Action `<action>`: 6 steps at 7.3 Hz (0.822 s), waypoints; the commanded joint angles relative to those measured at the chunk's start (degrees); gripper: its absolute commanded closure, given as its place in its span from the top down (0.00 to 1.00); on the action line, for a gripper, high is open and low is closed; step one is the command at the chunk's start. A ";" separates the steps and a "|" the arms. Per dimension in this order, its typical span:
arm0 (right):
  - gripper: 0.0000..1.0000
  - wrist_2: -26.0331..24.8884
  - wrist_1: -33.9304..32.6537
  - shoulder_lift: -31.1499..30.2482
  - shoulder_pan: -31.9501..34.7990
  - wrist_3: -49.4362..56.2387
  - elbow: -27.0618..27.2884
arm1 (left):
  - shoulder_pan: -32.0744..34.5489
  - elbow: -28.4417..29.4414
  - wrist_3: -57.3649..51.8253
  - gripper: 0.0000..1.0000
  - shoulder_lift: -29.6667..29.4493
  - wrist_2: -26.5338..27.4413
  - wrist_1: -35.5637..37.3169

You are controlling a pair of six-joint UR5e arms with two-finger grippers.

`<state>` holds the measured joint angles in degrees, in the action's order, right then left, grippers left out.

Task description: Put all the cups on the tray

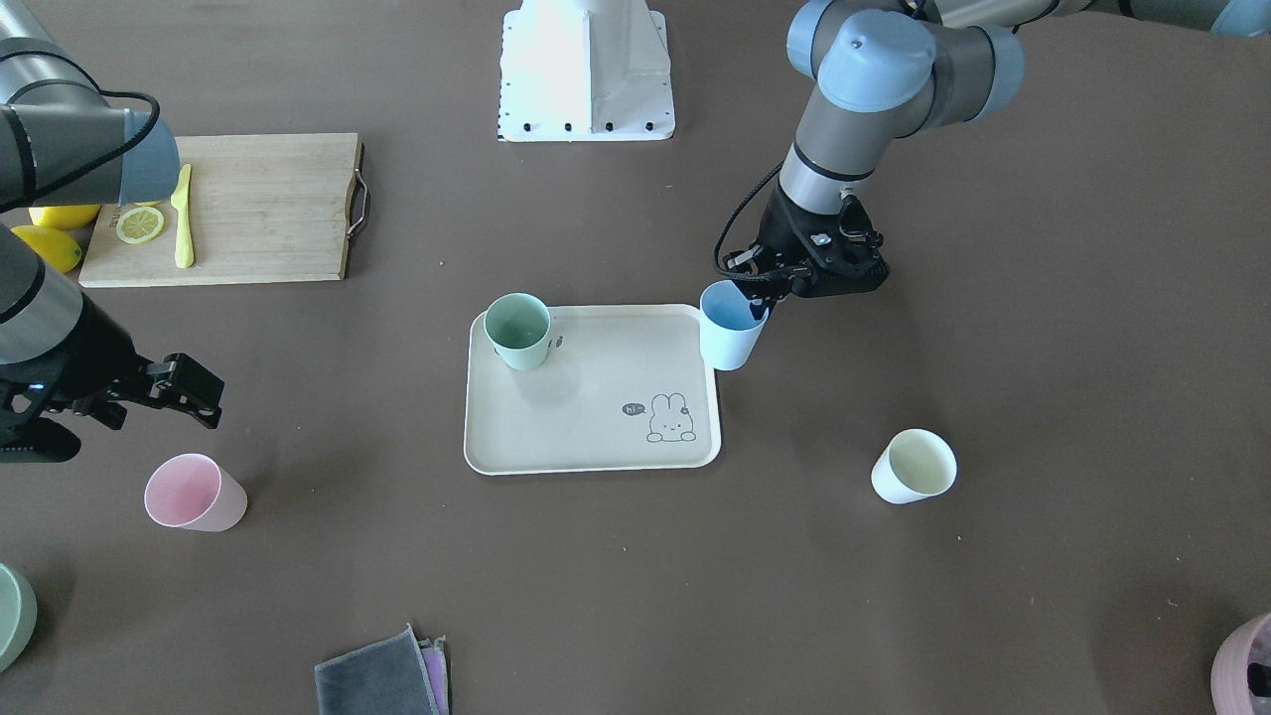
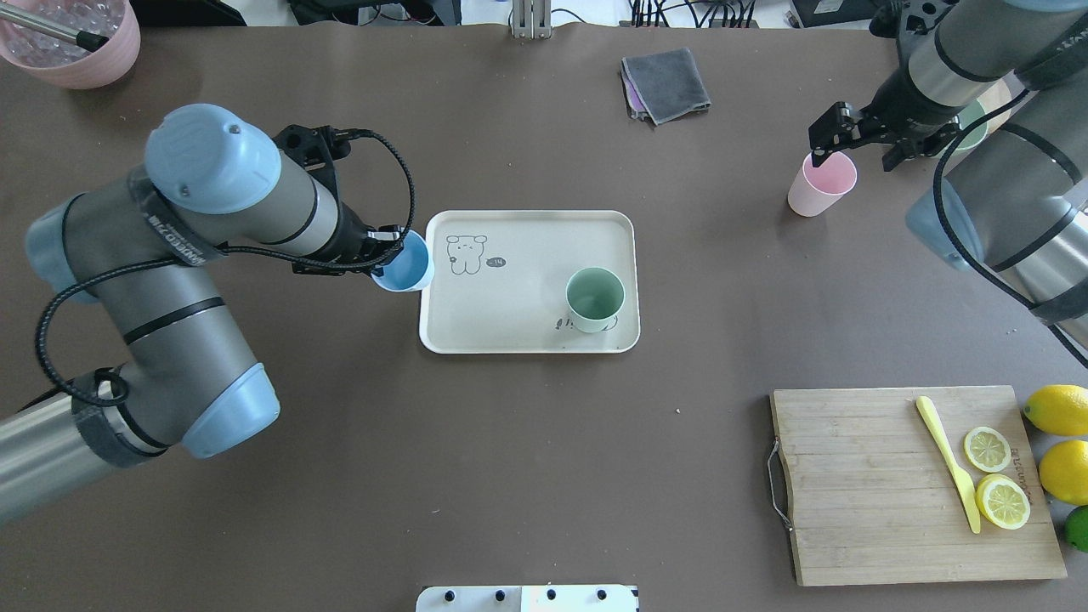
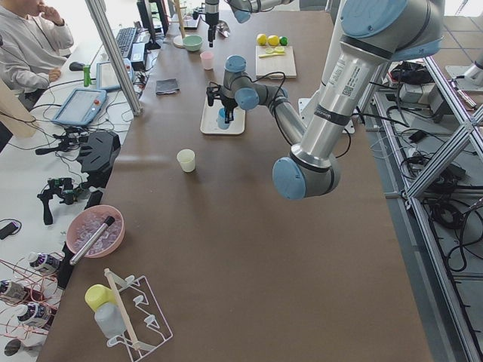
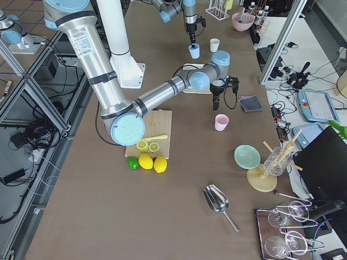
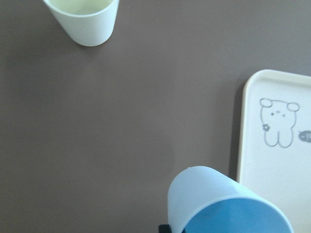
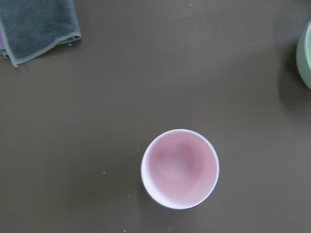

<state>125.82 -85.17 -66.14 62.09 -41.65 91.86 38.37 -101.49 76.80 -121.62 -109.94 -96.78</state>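
Observation:
My left gripper [image 1: 763, 295] is shut on the rim of the light blue cup [image 1: 732, 336] and holds it tilted at the tray's edge; the cup also shows in the overhead view [image 2: 405, 265]. The cream tray [image 1: 586, 442] carries the mint green cup [image 1: 518, 332] upright near one corner. My right gripper [image 2: 855, 146] is open just above the pink cup [image 2: 820, 184], which stands on the table and sits centred in the right wrist view [image 6: 180, 168]. The pale cream-yellow cup [image 1: 914, 467] stands alone on the table, also in the left wrist view [image 5: 88, 19].
A wooden cutting board [image 2: 867, 493] holds lemon slices [image 2: 1003, 500] and a yellow knife [image 2: 948, 463], with whole lemons [image 2: 1058, 410] beside it. A folded grey cloth [image 2: 665, 83] lies at the far edge. A green bowl [image 1: 12, 616] and a pink bowl [image 2: 72, 38] stand near corners.

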 commanded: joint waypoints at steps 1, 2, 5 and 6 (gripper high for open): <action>1.00 0.74 0.71 0.40 2.77 5.70 -6.23 | -1.53 4.98 2.47 0.00 -4.58 2.07 -0.24; 1.00 1.43 1.32 0.57 2.60 5.09 -7.04 | -2.94 5.94 2.48 0.00 -5.20 2.88 -0.25; 1.00 3.46 10.53 0.75 1.63 2.19 -13.80 | -3.92 5.87 2.39 0.87 -5.38 2.71 -0.95; 1.00 3.46 10.64 1.01 0.84 1.84 -14.16 | -3.83 5.26 2.48 0.98 -5.38 2.54 -0.87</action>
<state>129.10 -76.00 -65.37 63.79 -39.00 78.99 34.58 -95.76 79.23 -126.97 -107.23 -97.62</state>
